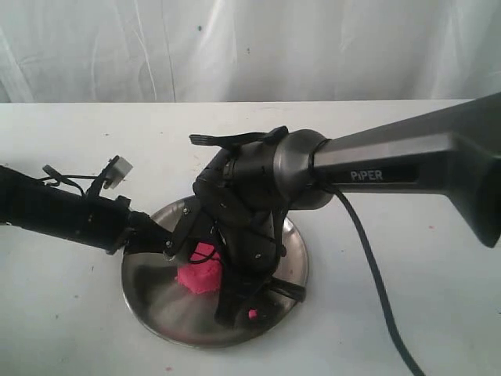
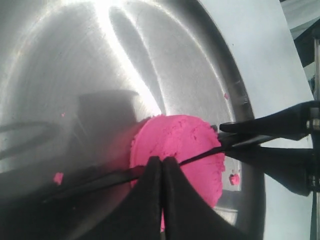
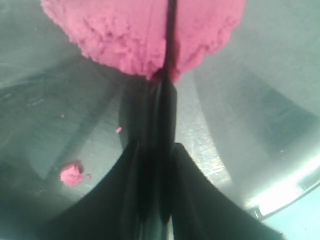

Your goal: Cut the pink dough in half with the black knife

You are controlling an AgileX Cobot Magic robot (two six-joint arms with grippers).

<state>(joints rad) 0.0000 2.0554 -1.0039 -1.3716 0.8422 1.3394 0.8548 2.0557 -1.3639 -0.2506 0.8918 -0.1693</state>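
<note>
2 arms meet over the round, brushed stainless-steel plate (image 1: 156,317), and you have both of them at the soft, flat-topped mound of bright pink dough (image 2: 175,137) that sits on the plate's floor. Your right gripper (image 3: 156,147) is clamped on the slim all-black knife (image 3: 166,107), its handle end pinched between the fingers, and the blade runs straight out from that grip into the dough. Your left gripper (image 2: 161,162) has its fingers pressed together with nothing between them. Its tips sit over the knife's spine at the mound's edge, though you cannot tell from here whether they actually touch it. The relation that matters is this: the knife's long axis lies across the dough's top near the middle, marking out 2 roughly equal parts, and the tip reaches past the far edge over bare steel. So the dough is directly under the blade, ahead of the right gripper and just below the left tips. The cut looks underway rather than finished. The right wrist view shows a dark slot in the mound's edge, but whether the blade reaches the plate is hidden. The next push likely wants to go straight down, because soft dough may slide or cling. A few pink crumbs (image 3: 72,174) lie loose on the steel.
</note>
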